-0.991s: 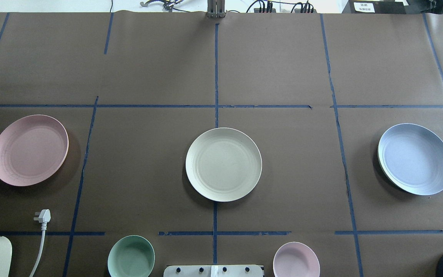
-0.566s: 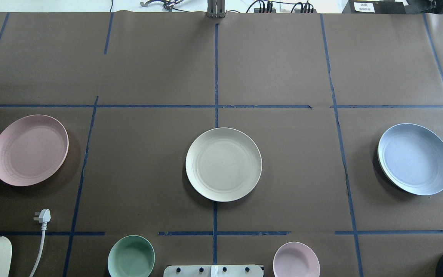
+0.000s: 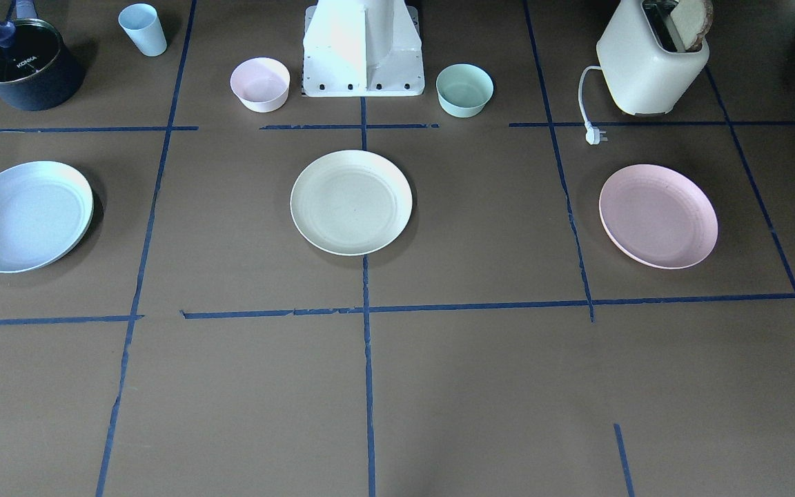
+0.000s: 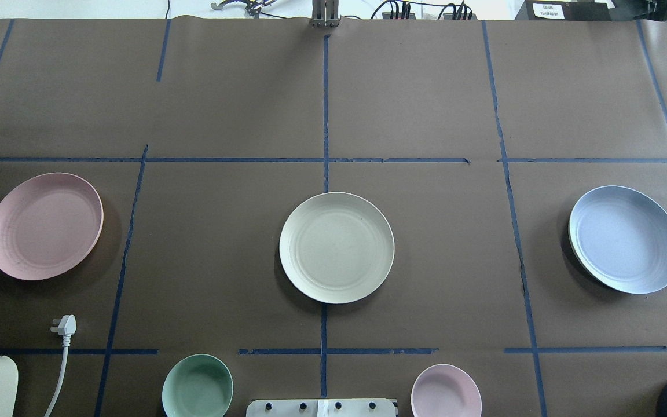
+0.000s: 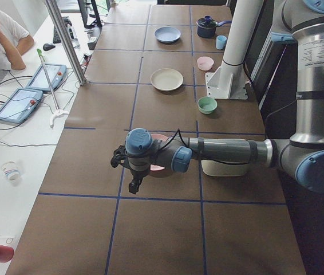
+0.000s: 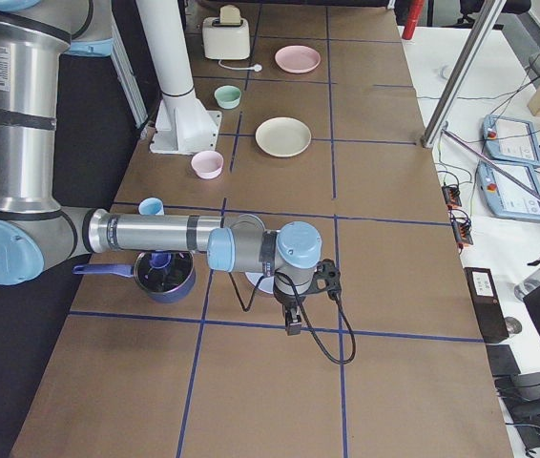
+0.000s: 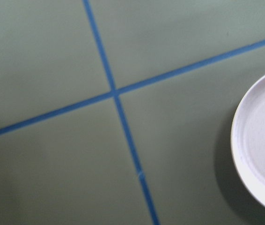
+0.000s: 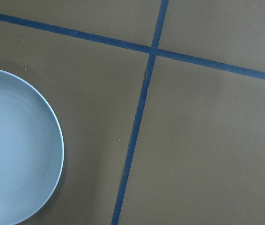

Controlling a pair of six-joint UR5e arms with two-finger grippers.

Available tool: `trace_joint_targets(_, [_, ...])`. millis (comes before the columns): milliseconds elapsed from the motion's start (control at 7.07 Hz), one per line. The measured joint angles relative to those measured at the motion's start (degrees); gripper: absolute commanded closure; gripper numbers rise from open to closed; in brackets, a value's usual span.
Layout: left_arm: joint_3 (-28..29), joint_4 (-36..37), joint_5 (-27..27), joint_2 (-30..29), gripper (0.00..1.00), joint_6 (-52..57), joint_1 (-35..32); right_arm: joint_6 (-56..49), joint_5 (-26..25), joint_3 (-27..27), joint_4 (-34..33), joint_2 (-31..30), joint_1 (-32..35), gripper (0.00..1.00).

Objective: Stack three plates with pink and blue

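Three plates lie apart in a row on the brown table. The cream plate (image 4: 336,247) is in the middle. The pink plate (image 4: 44,226) is at the left and the blue plate (image 4: 625,238) is at the right. My left gripper (image 5: 132,182) shows only in the exterior left view, hanging beside the pink plate; I cannot tell if it is open. My right gripper (image 6: 293,320) shows only in the exterior right view, beside the blue plate; I cannot tell its state. The left wrist view shows the pink plate's edge (image 7: 263,140). The right wrist view shows the blue plate's edge (image 8: 15,145).
A mint bowl (image 4: 197,386) and a small pink bowl (image 4: 446,391) flank the robot base (image 3: 361,48). A toaster (image 3: 649,62) with a loose plug (image 4: 65,325) stands behind the pink plate. A dark pot (image 3: 21,65) and a blue cup (image 3: 143,29) stand behind the blue plate.
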Motion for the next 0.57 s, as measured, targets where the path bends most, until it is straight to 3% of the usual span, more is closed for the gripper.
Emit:
trace_joint_targets(283, [7.41, -18.51, 2.15, -0.16, 0.0, -19.99, 10.01, 0.21, 0.73, -0.02, 1.94, -0.03, -0.16, 0.0])
trace_joint_targets(566, [9.78, -27.1, 5.22, -0.32, 0.0, -35.5, 17.51, 0.29, 0.79, -0.14, 2.11, -0.05, -0.22, 0.0])
